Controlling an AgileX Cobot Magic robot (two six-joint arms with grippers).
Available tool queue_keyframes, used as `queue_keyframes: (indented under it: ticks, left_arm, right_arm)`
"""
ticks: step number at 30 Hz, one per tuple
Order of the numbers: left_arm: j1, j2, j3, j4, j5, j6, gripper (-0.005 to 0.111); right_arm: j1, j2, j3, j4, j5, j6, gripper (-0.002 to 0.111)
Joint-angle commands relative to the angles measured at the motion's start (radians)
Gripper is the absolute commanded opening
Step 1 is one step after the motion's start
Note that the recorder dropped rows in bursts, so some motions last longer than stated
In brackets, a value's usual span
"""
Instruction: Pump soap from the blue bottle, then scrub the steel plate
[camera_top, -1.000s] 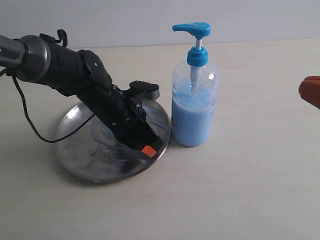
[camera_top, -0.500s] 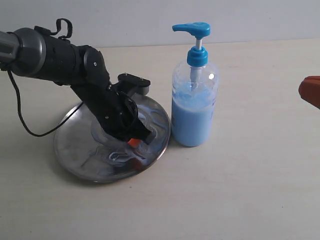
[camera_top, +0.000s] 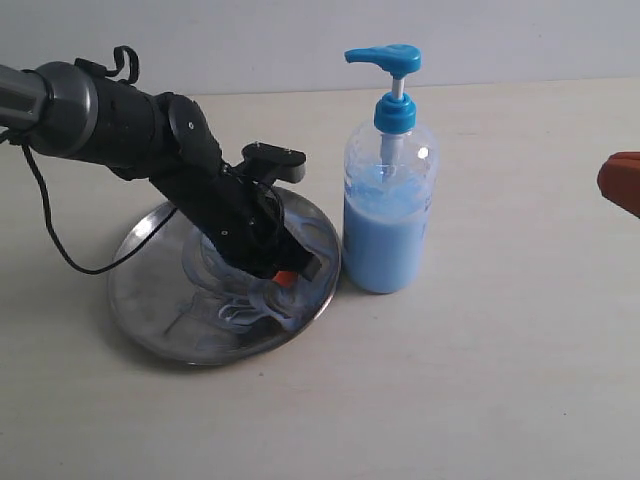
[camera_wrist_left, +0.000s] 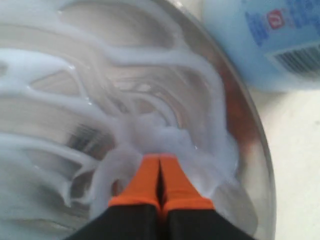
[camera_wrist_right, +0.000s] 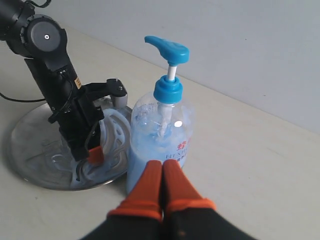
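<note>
**Two grippers closed, one working tip-down in the soap**

Both pairs of fingers are pressing together with no gap showing and nothing between them.

The left gripper (camera_top: 285, 278) is reaching down onto the plate (camera_top: 150, 322). Its orange fingertips (camera_wrist_left: 150, 175) are sitting in a thick patch of soap (camera_wrist_left: 150, 132) and appear to be touching the plate's surface there. Pale blue-white streaks are swirling out from the tips across the steel, looping ahead of them and to both sides. The plate's rim (camera_wrist_left: 262, 150) is curving past just to one side of the tips. Beyond that rim the bottle (camera_wrist_left: 260, 40) is standing close by.

The right gripper (camera_wrist_right: 161, 170) is hanging above the table (camera_top: 480, 380), holding nothing. The bottle (camera_wrist_right: 160, 125) is standing upright ahead of its fingertips (camera_wrist_right: 172, 180), apart from them, with the pump head raised. The plate (camera_wrist_right: 30, 150) is lying farther ahead, just beside the bottle's base. In the exterior view the bottle (camera_top: 388, 220) is nearly meeting the plate's edge, and it is holding light blue liquid to about mid-height.
</note>
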Motion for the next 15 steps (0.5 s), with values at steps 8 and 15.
queue_keyframes:
  ticks: [8,15]
  left_arm:
    - [0.0,0.035,0.017,0.234,0.132,-0.093,0.0]
    - [0.0,0.035,0.017,0.271,-0.015,-0.222,0.0]
  right_arm:
    - [0.001,-0.006,0.008,0.0,-0.016,-0.002,0.0]
    - [0.001,-0.006,0.008,0.0,-0.016,-0.002,0.0]
